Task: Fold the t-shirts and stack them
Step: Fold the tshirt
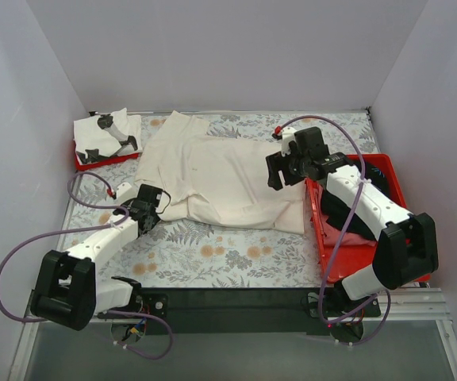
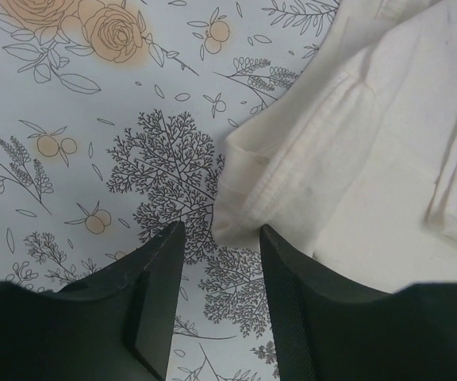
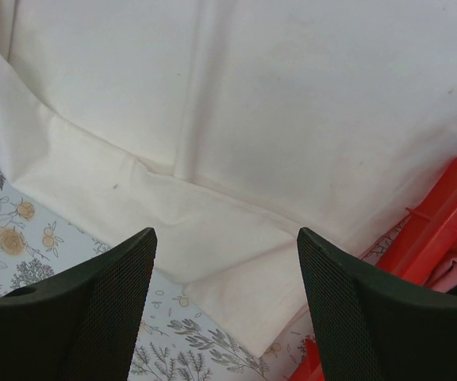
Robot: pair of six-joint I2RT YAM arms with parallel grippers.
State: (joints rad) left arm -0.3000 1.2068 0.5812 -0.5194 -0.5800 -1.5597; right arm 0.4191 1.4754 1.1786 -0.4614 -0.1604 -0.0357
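A plain cream-white t-shirt point(image 1: 220, 176) lies spread across the middle of the table. My left gripper point(image 1: 154, 208) is open and low at its near left sleeve; in the left wrist view the hemmed sleeve edge point(image 2: 248, 208) lies just ahead of the fingertips point(image 2: 169, 238). My right gripper point(image 1: 280, 173) is open and hovers above the shirt's right side; the right wrist view shows the shirt's folded corner point(image 3: 244, 278) below the spread fingers point(image 3: 133, 254). A white tee with black marks point(image 1: 105, 135) lies folded in the far left tray. Pinkish cloth point(image 1: 347, 236) lies in the right tray.
A small red tray point(image 1: 82, 163) stands at the far left corner. A large red tray point(image 1: 321, 238) stands at the right, its rim point(image 3: 443, 214) touching the shirt's edge. The floral tablecloth point(image 1: 213, 258) shows bare in front of the shirt. Grey walls surround the table.
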